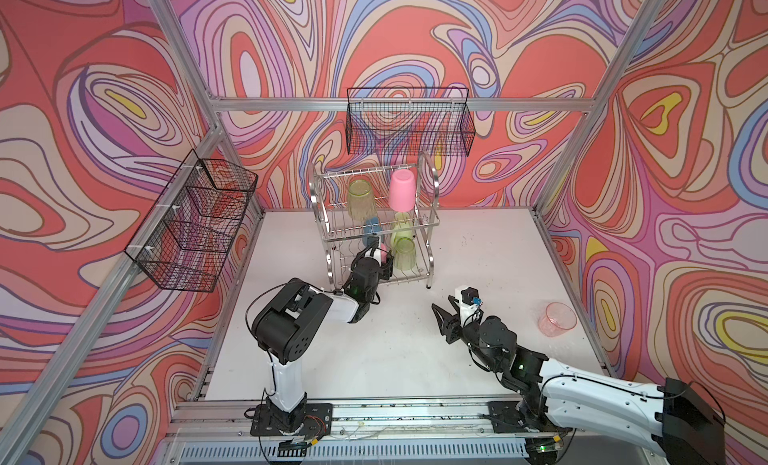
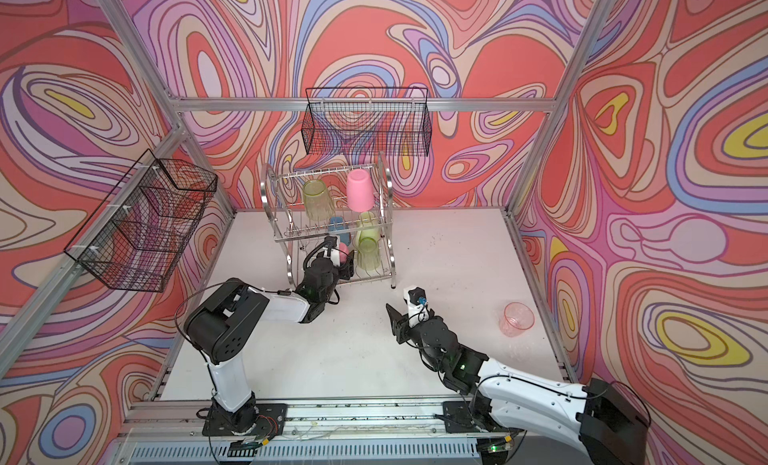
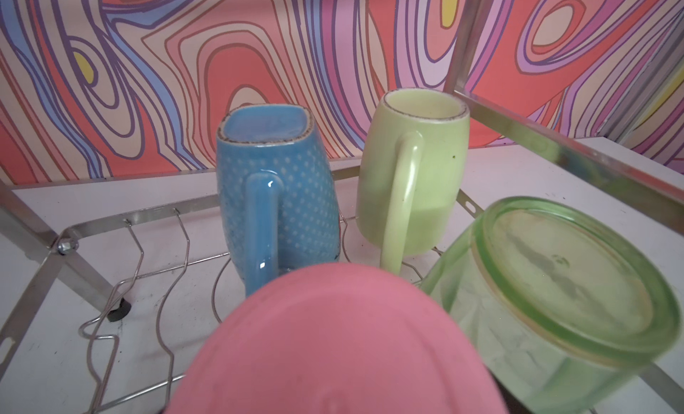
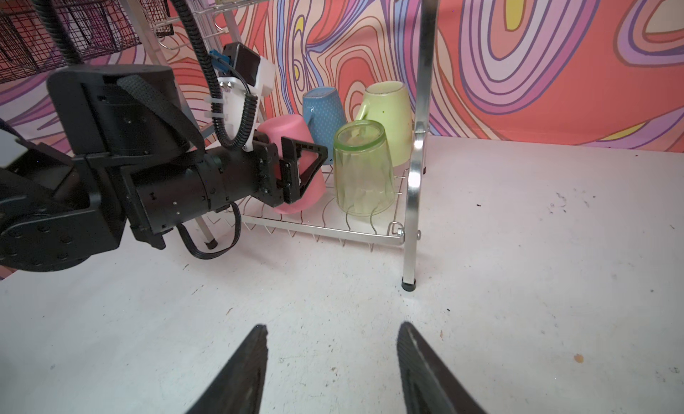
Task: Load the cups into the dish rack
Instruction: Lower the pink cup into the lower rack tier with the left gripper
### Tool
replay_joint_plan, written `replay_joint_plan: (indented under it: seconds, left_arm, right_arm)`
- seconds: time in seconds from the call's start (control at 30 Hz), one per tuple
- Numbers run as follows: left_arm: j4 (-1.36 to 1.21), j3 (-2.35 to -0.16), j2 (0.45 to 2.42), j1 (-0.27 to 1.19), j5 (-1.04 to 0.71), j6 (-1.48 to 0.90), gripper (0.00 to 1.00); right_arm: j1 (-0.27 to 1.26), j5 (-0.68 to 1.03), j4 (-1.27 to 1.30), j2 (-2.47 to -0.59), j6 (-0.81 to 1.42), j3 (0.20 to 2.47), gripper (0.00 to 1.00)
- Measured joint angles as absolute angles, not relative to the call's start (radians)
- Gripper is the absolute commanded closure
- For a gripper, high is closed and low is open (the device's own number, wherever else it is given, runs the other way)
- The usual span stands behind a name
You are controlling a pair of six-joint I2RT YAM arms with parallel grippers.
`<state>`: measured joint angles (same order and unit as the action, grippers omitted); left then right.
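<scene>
One clear pinkish cup sits on table; I see left gripper clamped on pink tumbler in dish rack lower tier; right gripper parted, empty.

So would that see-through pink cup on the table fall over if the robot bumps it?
Probably, yes. The clear pinkish cup looks thin and empty, so it is likely light and would slide or tip from a small push. It seems wider at the rim than the base, so once down it would likely roll in a curve.
</scene>
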<state>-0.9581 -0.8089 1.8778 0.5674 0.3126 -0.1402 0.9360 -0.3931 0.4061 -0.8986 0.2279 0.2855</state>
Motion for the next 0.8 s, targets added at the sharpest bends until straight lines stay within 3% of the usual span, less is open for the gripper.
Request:
replay_joint_plan:
  seconds: [0.27,0.57,0.8]
  left_arm:
    - [-0.979,-0.809,1.89,0.564,0.32,-0.13,0.27]
    - [-0.992,-0.809,1.894,0.562,0.323,-0.119,0.11]
    - [-0.992,-0.806,1.893,0.562,0.323,-0.104,0.09]
  right_arm:
    - [0.921,-0.369,0.421,-0.929,0.237,0.286,0.41]
    - [0.905,-0.34,0.435,-0.953,0.238,0.286,0.39]
    - [0.9,-0.326,0.435,-0.959,0.238,0.286,0.38]
